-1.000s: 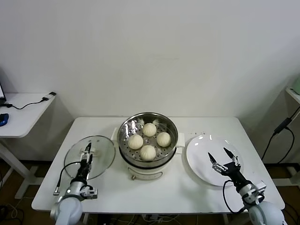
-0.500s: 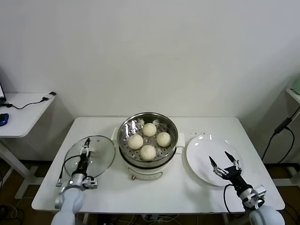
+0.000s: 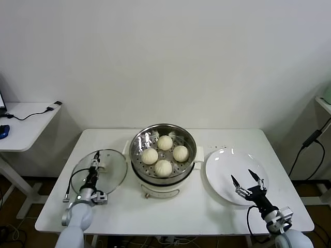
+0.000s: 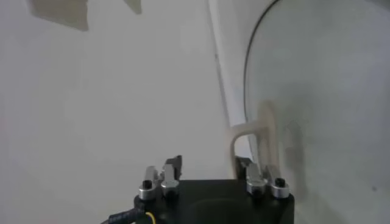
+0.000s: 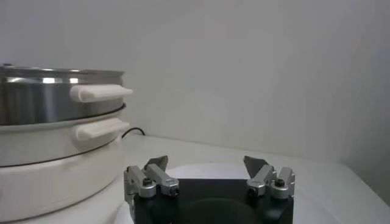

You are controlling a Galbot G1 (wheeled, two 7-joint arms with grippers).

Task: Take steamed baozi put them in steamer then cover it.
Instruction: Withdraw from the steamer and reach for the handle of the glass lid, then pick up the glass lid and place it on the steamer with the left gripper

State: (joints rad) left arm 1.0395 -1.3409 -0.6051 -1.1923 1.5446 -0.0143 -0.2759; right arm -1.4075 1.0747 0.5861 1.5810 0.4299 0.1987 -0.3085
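Here, four buns [image 3: 164,154] sit in my steamer [image 3: 163,155], my left hand [image 3: 94,166] at the lid [image 3: 99,172] handle, grip unclear, my right hand [image 3: 249,183] open over the plate [image 3: 230,173].

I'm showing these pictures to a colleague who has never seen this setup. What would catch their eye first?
First the large shiny steel steamer at the table's centre, uncovered, with four cream-white round baozi on its perforated tray. To its left the clear glass cover lies flat on the table, the left gripper over its cream-white handle. On the right a bare flat white plate sits beneath the open right gripper.
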